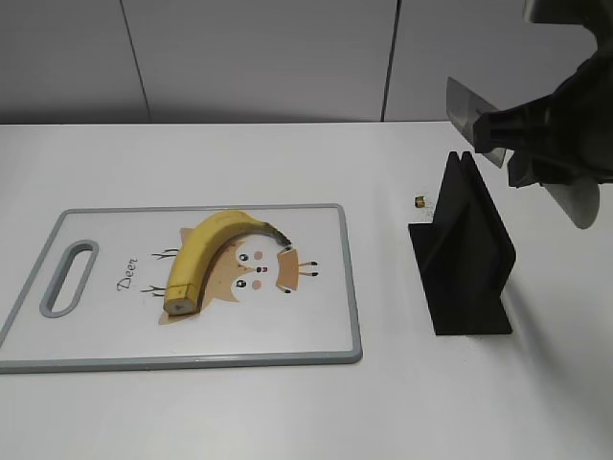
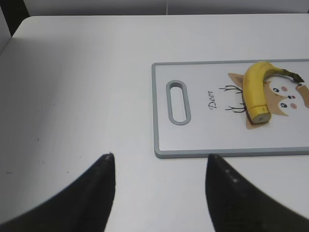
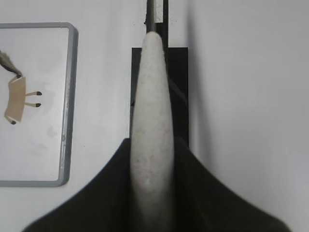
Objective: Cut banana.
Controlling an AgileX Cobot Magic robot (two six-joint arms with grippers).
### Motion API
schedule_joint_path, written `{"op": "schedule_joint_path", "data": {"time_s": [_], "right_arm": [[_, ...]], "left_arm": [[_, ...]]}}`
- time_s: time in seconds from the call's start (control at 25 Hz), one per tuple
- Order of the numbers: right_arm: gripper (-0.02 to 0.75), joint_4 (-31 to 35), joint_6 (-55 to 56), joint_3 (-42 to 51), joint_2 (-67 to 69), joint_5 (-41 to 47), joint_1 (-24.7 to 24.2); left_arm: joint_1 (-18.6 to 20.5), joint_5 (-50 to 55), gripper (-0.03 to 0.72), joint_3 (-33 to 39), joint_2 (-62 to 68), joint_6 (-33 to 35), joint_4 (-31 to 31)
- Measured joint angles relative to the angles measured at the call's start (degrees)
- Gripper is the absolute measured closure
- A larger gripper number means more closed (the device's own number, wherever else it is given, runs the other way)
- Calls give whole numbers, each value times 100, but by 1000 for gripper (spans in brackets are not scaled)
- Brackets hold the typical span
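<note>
A yellow banana (image 1: 206, 254) lies curved on the white cutting board (image 1: 96, 331), its flat blunt end toward the front. It also shows in the left wrist view (image 2: 254, 87). My right gripper (image 1: 536, 144) is shut on the grey handle of a knife (image 3: 152, 106) and holds it above the black knife stand (image 1: 465, 259), right of the board. The blade (image 1: 469, 113) points toward the back. My left gripper (image 2: 160, 156) is open and empty over bare table, near the handle end of the board (image 2: 193, 140). It is out of the exterior view.
A small brownish object (image 1: 420, 201) lies on the table just left of the stand. The board has a grey rim, a handle slot (image 1: 69, 278) at its left end and a deer drawing. A grey wall stands behind the white table.
</note>
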Motion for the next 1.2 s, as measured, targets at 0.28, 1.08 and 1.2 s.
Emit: {"op": "schedule_joint_path", "data": {"time_s": [0.28, 1.08, 1.2], "right_arm": [[572, -154, 187, 0, 242, -40, 0], [572, -146, 187, 0, 965, -113, 0], [572, -116, 187, 0, 1107, -81, 0]], "left_arm": [[0, 0, 112, 0, 0, 0, 0], [0, -5, 113, 0, 0, 0, 3], [0, -5, 113, 0, 0, 0, 9]]}}
